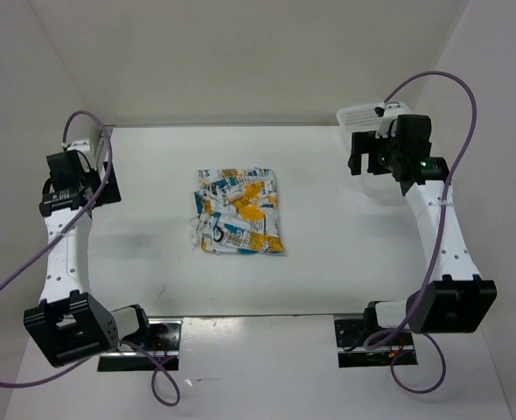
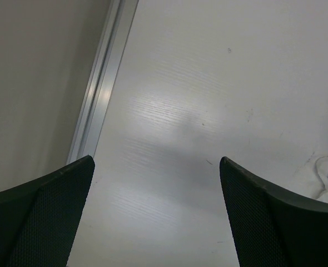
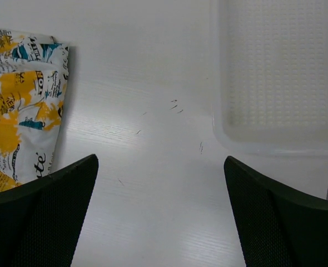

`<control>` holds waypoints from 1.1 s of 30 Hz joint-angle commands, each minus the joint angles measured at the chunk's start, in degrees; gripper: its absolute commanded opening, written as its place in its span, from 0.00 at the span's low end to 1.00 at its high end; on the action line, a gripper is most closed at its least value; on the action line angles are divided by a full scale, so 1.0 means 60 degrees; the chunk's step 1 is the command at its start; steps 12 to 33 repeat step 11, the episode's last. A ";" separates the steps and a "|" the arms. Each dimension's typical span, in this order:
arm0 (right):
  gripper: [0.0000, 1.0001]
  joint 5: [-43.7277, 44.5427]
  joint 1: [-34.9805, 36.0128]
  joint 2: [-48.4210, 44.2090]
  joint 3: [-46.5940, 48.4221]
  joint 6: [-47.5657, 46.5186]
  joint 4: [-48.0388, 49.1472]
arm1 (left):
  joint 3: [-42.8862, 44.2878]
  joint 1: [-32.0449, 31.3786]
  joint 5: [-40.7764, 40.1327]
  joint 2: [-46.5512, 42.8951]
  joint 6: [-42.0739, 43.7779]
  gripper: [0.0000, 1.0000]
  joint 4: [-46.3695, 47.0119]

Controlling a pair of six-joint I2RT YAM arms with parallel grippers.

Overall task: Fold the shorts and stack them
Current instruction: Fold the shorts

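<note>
One pair of shorts [image 1: 238, 210] lies on the white surface [image 1: 328, 262], folded into a single flat bundle about midway between the two arms and apart from both. The bundle is close to square, so it has hardly any long axis. Its sides run roughly along the edges of the surface, turned a little, and a bit of loose white fabric sticks out at its near-left corner. One white lattice basket [image 1: 363, 114] sits at the far right corner, partly under the right arm's wrist. There are two grippers. The left gripper [image 2: 157, 159] hangs over bare surface near the left rail, its fingers spread wide with nothing between them. The right gripper [image 3: 161, 158] is likewise spread and holds nothing, above the gap between the shorts and the basket.
</note>
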 commanded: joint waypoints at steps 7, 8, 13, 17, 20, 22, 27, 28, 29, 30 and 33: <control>0.98 0.1066 0.0059 -0.1629 -0.1278 0.0757 0.1392 | 0.0124 0.0023 0.0455 -0.0519 0.0035 1.00 0.0135; 0.98 0.1066 0.0059 -0.1716 -0.1279 0.0757 0.1392 | 0.0124 0.0023 0.0455 -0.0519 0.0035 1.00 0.0222; 0.98 0.1066 0.0059 -0.1950 -0.1499 0.0757 0.1392 | 0.0124 0.0023 0.0572 -0.0519 0.0035 1.00 0.0223; 0.98 0.1066 0.0059 -0.1950 -0.1499 0.0757 0.1392 | 0.0124 0.0023 0.0572 -0.0519 0.0035 1.00 0.0223; 0.98 0.1066 0.0059 -0.1950 -0.1499 0.0757 0.1392 | 0.0124 0.0023 0.0572 -0.0519 0.0035 1.00 0.0223; 0.98 0.1066 0.0059 -0.1950 -0.1499 0.0757 0.1392 | 0.0124 0.0023 0.0572 -0.0519 0.0035 1.00 0.0223; 0.98 0.1066 0.0059 -0.1950 -0.1499 0.0757 0.1392 | 0.0124 0.0023 0.0572 -0.0519 0.0035 1.00 0.0223; 0.98 0.1066 0.0059 -0.1950 -0.1499 0.0757 0.1392 | 0.0124 0.0023 0.0572 -0.0519 0.0035 1.00 0.0223; 0.98 0.1066 0.0059 -0.1950 -0.1499 0.0757 0.1392 | 0.0124 0.0023 0.0572 -0.0519 0.0035 1.00 0.0223; 0.98 0.1066 0.0059 -0.1950 -0.1499 0.0757 0.1392 | 0.0124 0.0023 0.0572 -0.0519 0.0035 1.00 0.0223; 0.98 0.1066 0.0059 -0.1950 -0.1499 0.0757 0.1392 | 0.0124 0.0023 0.0572 -0.0519 0.0035 1.00 0.0223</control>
